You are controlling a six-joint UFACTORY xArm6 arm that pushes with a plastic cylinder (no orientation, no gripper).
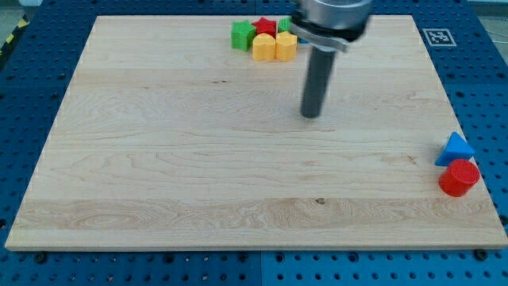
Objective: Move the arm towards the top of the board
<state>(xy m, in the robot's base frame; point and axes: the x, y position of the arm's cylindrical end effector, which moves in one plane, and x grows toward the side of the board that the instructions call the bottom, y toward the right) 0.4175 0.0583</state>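
My tip rests on the wooden board, right of the middle and in the upper half. A cluster of blocks lies above and left of it at the board's top edge: a green block, a red star-shaped block, two yellow blocks side by side, and a second green block partly hidden behind the arm. The tip is apart from the cluster, about a rod's length below it. A blue triangular block and a red cylinder sit at the board's right edge, touching each other.
The board lies on a blue perforated table. A black-and-white marker tag sits at the board's top right corner. The arm's grey body hangs over the top edge.
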